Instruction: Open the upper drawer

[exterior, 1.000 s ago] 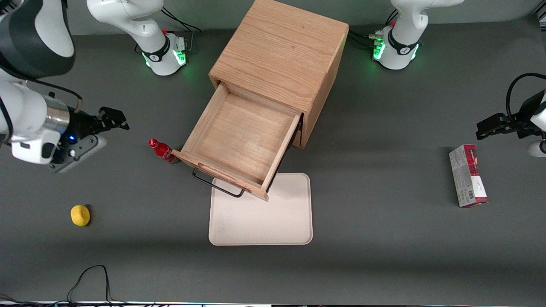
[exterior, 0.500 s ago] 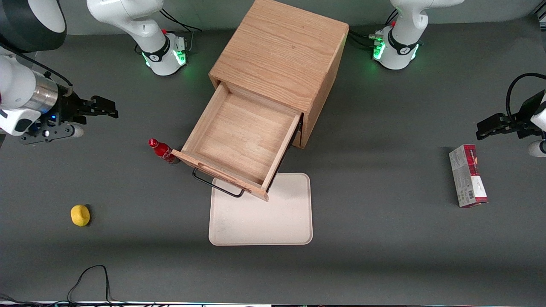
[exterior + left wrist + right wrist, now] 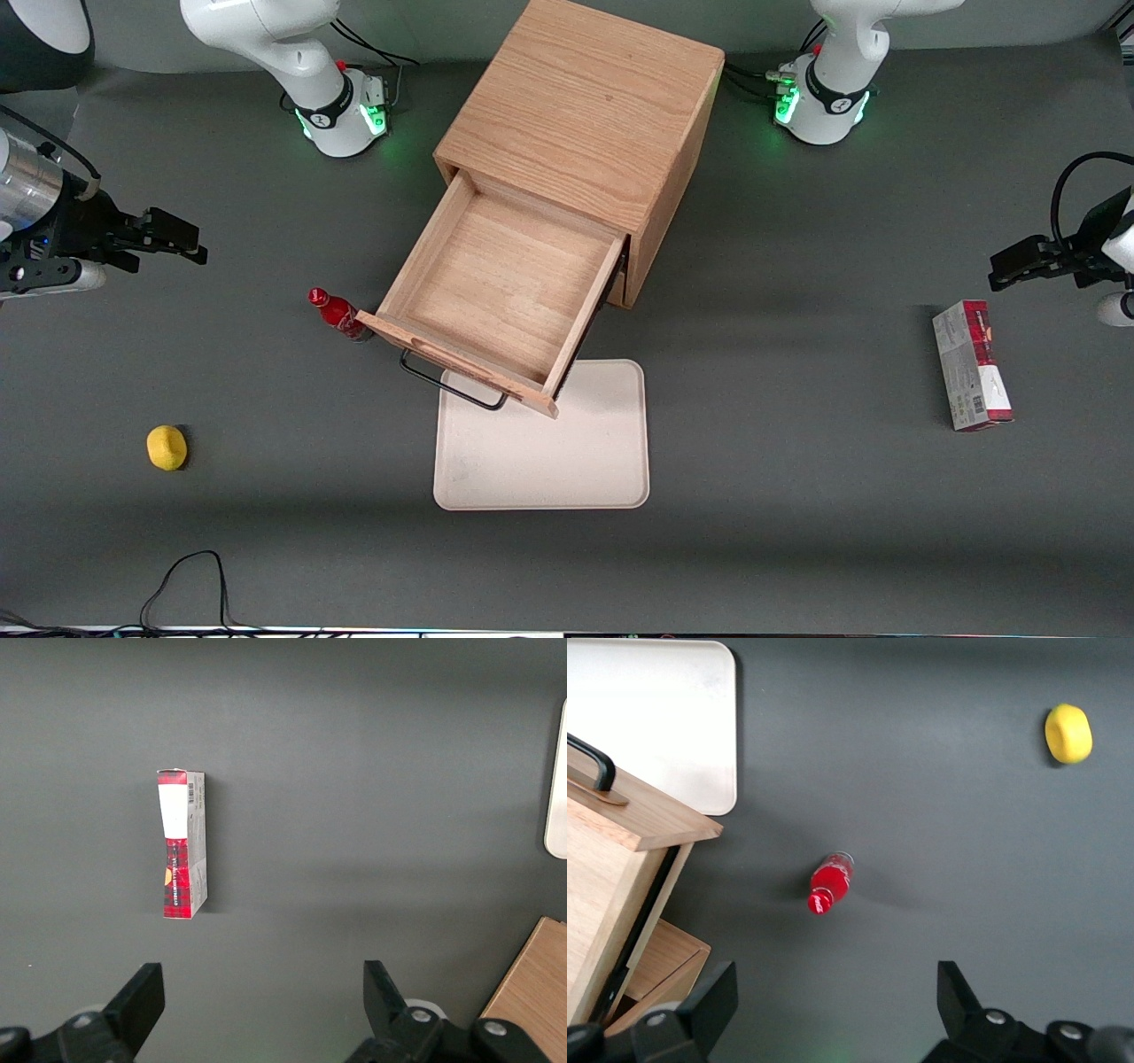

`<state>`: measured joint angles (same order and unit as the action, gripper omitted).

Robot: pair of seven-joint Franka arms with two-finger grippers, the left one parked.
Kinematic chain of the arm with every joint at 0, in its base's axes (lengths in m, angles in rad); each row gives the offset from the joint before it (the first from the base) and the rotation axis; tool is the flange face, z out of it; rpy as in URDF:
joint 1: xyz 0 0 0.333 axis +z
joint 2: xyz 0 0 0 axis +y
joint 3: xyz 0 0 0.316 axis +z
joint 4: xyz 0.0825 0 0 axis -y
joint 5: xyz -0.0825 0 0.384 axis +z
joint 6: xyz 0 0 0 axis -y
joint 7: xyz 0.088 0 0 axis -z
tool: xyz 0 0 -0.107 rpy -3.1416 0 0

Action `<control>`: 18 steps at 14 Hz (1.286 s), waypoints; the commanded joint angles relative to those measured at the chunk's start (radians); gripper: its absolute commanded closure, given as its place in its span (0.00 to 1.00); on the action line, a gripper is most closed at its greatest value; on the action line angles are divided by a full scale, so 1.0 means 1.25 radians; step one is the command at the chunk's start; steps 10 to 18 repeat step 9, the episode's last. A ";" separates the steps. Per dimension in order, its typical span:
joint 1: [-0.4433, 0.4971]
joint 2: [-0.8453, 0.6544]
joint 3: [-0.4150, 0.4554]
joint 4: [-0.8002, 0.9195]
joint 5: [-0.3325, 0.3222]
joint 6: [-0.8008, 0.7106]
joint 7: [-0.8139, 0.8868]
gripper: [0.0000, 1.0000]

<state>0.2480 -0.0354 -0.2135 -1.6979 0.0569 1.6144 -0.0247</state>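
Upper drawer (image 3: 509, 297) stands pulled well out of the cabinet (image 3: 585, 115), interior bare, front panel overhanging the cabinet-side edge of the cream tray (image 3: 567, 452) on the bench (image 3: 797, 532). Its black handle (image 3: 447, 383) hangs free, nothing touching it. In the right wrist view the lower drawer (image 3: 656, 970) sits shut beneath the extended box.

Change over the last second: the gripper (image 3: 173, 237) has drawn away from the cabinet toward the working arm's end of the bench, roughly the 9 o'clock direction in the front view, and has also risen slightly toward 10 o'clock. It now hangs well apart from the drawer, higher than the cabinet mouth. The right wrist view shows the fingers (image 3: 700, 1005) spread wide with nothing between them. The drawer itself has not shifted across the three front frames.

Reading: the opening appears complete; the arm is retreating, not re-approaching. No further pull looks necessary, since the drawer already seems near full travel.

Bystanders, unmoved:
- red bottle (image 3: 337, 315), just beside the drawer's front corner on the working arm's side
- yellow object (image 3: 166, 447), about 7 o'clock from the bottle, well apart
- red-and-white box (image 3: 970, 365), toward the parked arm's end

Risk: the bottle stands close to the drawer corner; any renewed approach could tip it.
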 commanded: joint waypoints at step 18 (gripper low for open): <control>-0.169 0.005 0.157 0.005 -0.010 0.018 -0.087 0.00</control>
